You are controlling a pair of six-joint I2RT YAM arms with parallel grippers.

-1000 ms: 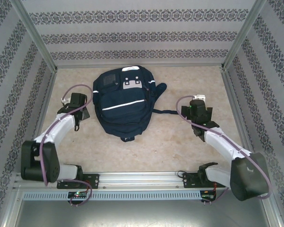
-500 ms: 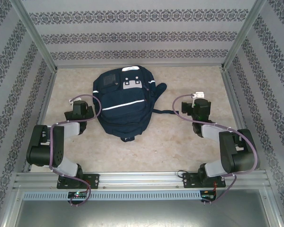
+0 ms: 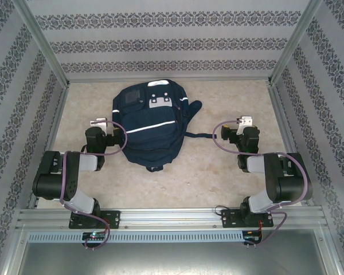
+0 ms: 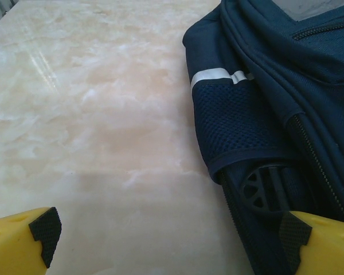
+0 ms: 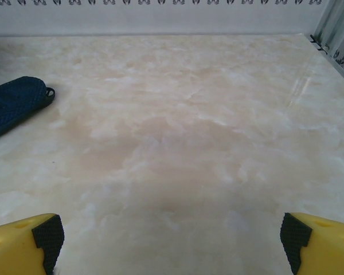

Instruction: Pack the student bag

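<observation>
Arms sitting either side of the student bag [image 3: 149, 123] on the tabletop [image 3: 218, 172]

It lies flat, long axis running near-to-far. Left jaws are open, just beside its mesh side pocket [image 4: 235, 126], so that arm's nearer. Right jaws are open too, over bare marble with plenty of room, a strap end [image 5: 17, 100] off to their left.

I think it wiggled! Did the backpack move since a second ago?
No. The student bag still lies in the same spot, its top near the far edge of the table.
</observation>
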